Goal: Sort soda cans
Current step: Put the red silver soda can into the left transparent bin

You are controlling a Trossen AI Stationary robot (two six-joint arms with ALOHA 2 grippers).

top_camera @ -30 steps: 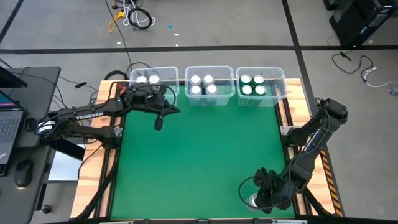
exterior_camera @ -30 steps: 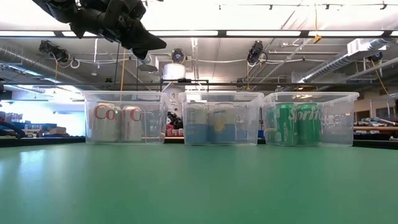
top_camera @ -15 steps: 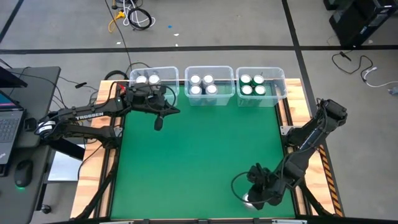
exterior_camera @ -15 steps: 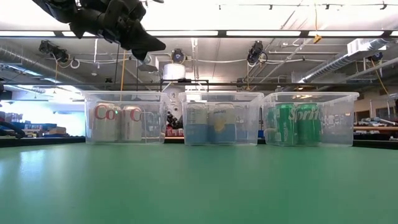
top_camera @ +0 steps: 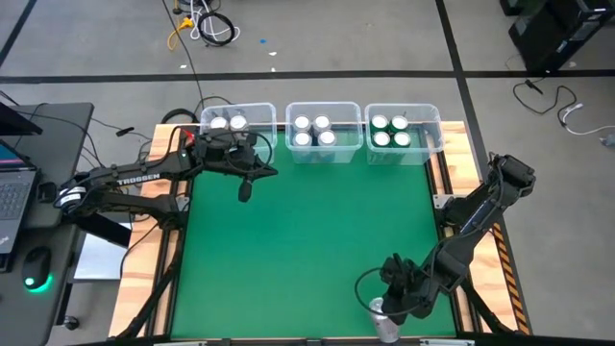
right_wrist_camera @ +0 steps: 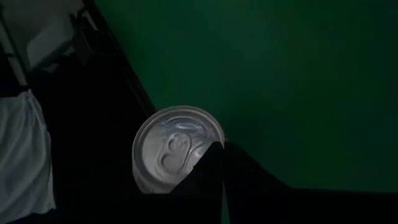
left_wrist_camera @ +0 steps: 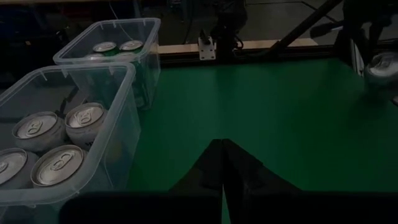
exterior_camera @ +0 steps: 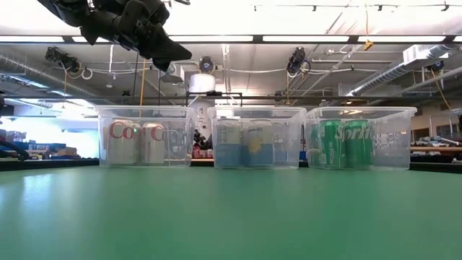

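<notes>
A silver soda can point(right_wrist_camera: 177, 149) sits at the table's near edge, right of the middle point(top_camera: 381, 312); its shiny top faces the right wrist camera. My right gripper point(right_wrist_camera: 222, 163) is shut just beside it, fingertips at the rim of its top. My left gripper point(top_camera: 245, 189) hangs shut above the table in front of the far-left bin point(top_camera: 237, 120), which holds several silver cans point(exterior_camera: 137, 142). The middle bin point(top_camera: 324, 132) holds several silver-and-blue cans, and the right bin point(top_camera: 402, 130) several green ones point(exterior_camera: 345, 143). My right gripper's shut fingertips point(right_wrist_camera: 214, 155) lie against the edge of the can's top point(right_wrist_camera: 200, 144), coming from above at a slant. Nothing is between the fingers. I cannot tell whether they touch the can.
The three clear bins stand in a row along the far edge. The green mat point(top_camera: 307, 240) between them and the near edge lies open. Wooden borders and black rails point(top_camera: 452, 192) run along both sides. A laptop and mouse sit left of the table.
My right gripper has moved a little toward the table's left edge along the near edge. The silver can under it has shifted the same way, and more of its silver side now shows toward the near edge.
</notes>
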